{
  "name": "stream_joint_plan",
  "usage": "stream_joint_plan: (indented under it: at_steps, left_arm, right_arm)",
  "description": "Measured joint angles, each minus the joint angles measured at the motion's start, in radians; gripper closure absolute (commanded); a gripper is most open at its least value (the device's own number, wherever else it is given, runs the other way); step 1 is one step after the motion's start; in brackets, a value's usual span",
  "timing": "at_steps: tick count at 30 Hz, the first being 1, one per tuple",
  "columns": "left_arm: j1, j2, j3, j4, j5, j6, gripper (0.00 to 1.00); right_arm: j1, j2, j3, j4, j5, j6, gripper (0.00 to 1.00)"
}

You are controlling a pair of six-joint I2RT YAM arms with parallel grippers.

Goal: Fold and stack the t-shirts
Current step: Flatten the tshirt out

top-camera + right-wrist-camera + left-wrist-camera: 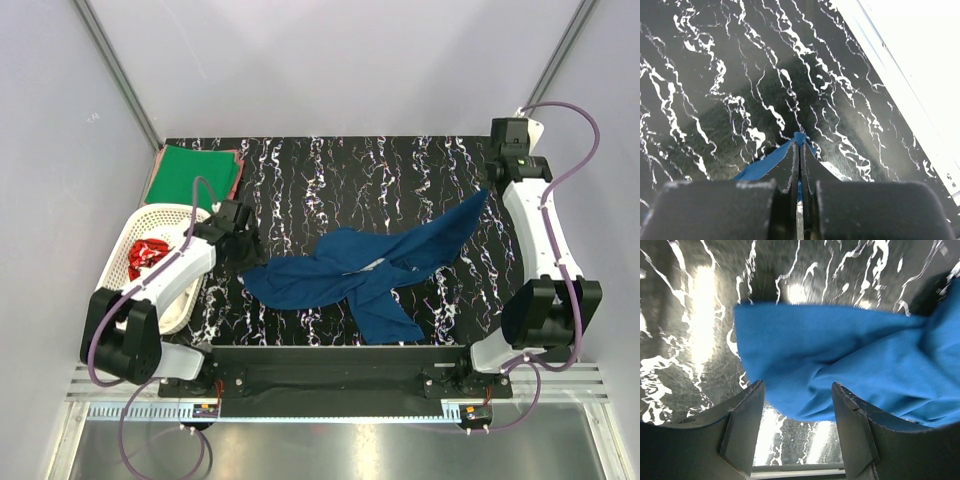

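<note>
Top external view showed the navy t-shirt [350,275] lying crumpled across the middle of the tabletop [300,160]. Its long axis ran on a diagonal from near-left to far-right. The right claw [495,180] sat at the far-right tip, and the right wrist view showed it pressed together on a small corner of the blue cloth. The left claw [243,248] stood at the opposite, left end. In the left wrist view it was spread, and the shirt's rounded edge lay just ahead of and between its two fingers [747,425], not gripped. The left arm was therefore plainly the nearer one for that end. Closing there would probably have let both arms draw the shirt out flat along its diagonal.
</note>
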Motion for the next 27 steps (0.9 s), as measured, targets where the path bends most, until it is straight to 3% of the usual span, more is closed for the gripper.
stream_joint_plan:
  at_steps: [6, 10, 12, 14, 18, 23, 24, 26, 27]
  left_arm:
    - [-0.002, 0.049, -0.06, 0.038, 0.011, 0.005, 0.35]
    - [-0.005, 0.056, -0.139, 0.09, 0.028, -0.01, 0.39]
    - [-0.006, 0.086, -0.146, 0.11, 0.045, -0.027, 0.73]
    - [-0.008, 0.126, -0.138, 0.126, 0.062, -0.04, 1.0]
    - [-0.055, 0.081, -0.151, 0.121, 0.051, -0.081, 1.0]
    - [-0.244, -0.285, -0.319, 0.072, 0.005, -0.2, 1.0]
    - [-0.25, -0.329, -0.348, 0.062, 0.006, -0.217, 0.69]
    - [-0.273, -0.388, -0.404, 0.036, 0.013, -0.247, 0.44]
    - [-0.294, -0.39, -0.415, 0.014, 0.02, -0.261, 0.4]
  right_arm:
    - [0.001, -0.058, -0.041, -0.005, -0.029, 0.011, 1.0]
    - [0.001, -0.078, -0.05, -0.001, -0.063, 0.013, 1.0]
    - [0.001, -0.087, -0.052, 0.0, -0.086, 0.019, 1.0]
    - [0.001, -0.09, -0.052, 0.001, -0.095, 0.027, 1.0]
    - [-0.003, -0.09, -0.052, -0.021, -0.077, 0.05, 1.0]
    - [-0.037, -0.095, -0.083, -0.035, -0.05, 0.067, 1.0]
    - [-0.041, -0.096, -0.093, -0.037, -0.045, 0.069, 1.0]
    - [-0.047, -0.098, -0.116, -0.036, -0.044, 0.073, 1.0]
    - [-0.047, -0.1, -0.126, -0.035, -0.045, 0.074, 1.0]
